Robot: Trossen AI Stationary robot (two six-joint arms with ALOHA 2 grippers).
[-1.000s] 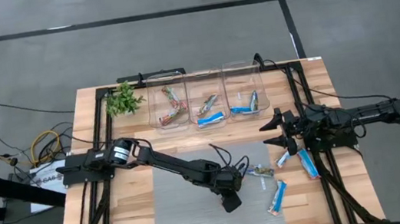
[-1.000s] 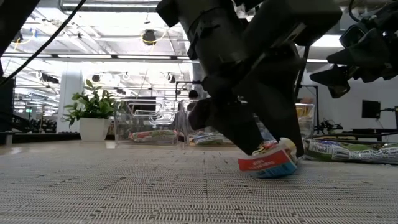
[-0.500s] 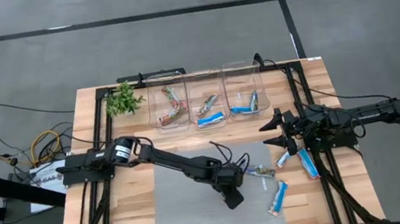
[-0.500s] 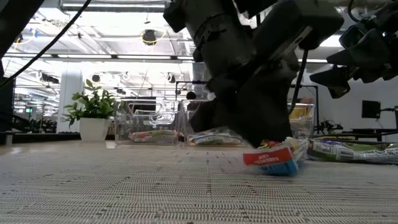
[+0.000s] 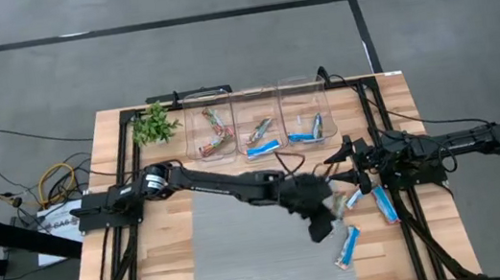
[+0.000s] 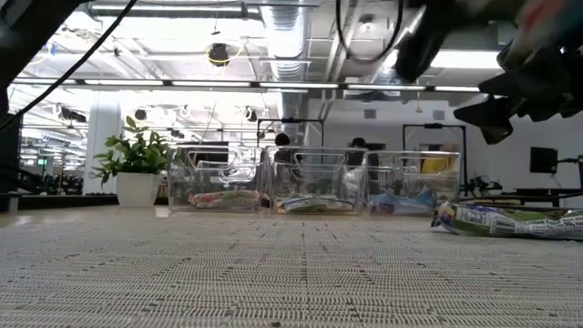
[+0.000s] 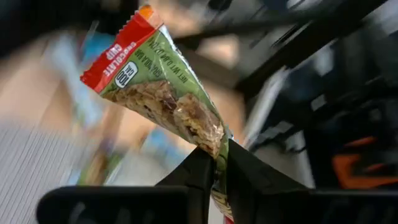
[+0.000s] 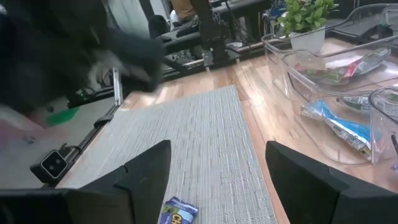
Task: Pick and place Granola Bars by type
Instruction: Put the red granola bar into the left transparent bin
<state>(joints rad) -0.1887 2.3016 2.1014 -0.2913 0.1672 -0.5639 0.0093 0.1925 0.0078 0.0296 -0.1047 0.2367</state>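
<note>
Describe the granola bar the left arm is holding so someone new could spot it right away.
Start at the grey mat on the wooden table and follow the left arm to its right side. The left gripper is shut on the granola bar. Its wrapper is green with a red-orange end, not blue-and-white like the bars below.

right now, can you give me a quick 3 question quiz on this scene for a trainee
1. True or false: the left gripper holds a red-and-green granola bar.
2. How many clear bins stand along the table's far edge?
A. two
B. three
C. four
3. Fill in: the right gripper waits with its jaws ____.

Key
1. True; its jaws pinch the wrapper's end.
2. B.
3. Open, holding nothing.
</note>
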